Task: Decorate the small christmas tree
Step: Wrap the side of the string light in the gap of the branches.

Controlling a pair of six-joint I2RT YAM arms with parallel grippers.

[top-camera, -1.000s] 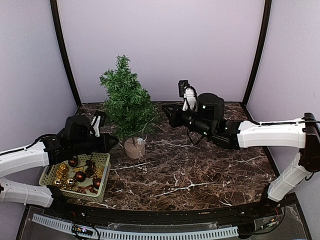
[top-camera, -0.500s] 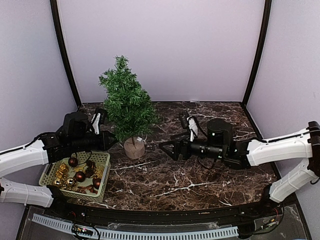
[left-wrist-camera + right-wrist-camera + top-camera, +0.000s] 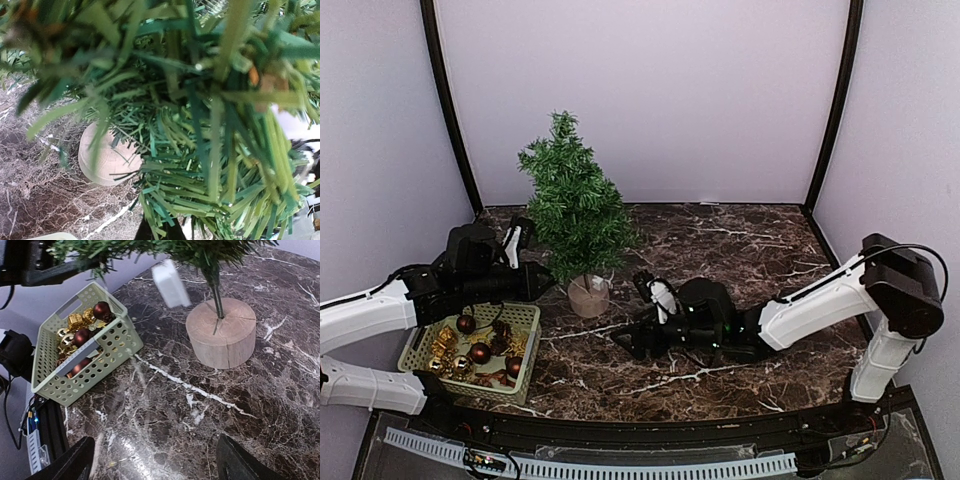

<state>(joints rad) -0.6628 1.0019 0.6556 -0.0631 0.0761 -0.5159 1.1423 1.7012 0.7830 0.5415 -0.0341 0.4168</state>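
Note:
The small christmas tree (image 3: 575, 210) stands at the back left on its round wooden base (image 3: 588, 296). My left gripper (image 3: 542, 278) is pushed into the lowest branches on the tree's left side, jaws shut. In the left wrist view green needles (image 3: 200, 150) fill the frame, the base (image 3: 107, 159) shows below them, and only the dark tips of the left gripper (image 3: 160, 231) show. Whether anything is pinched there is hidden. My right gripper (image 3: 623, 340) hangs low over the table right of the basket, wide open and empty. Both fingers (image 3: 65, 465) frame bare marble in the right wrist view.
A pale green perforated basket (image 3: 525, 365) sits at the front left with dark red balls (image 3: 479, 352) and gold ornaments (image 3: 444, 342) in it. It also shows in the right wrist view as the basket (image 3: 107, 350), left of the tree base (image 3: 222, 332). Purple walls enclose the table.
The right arm has come down from beside the tree to just above the table and moved left toward the basket, and its jaws have opened. The left gripper has stayed still in the branches.

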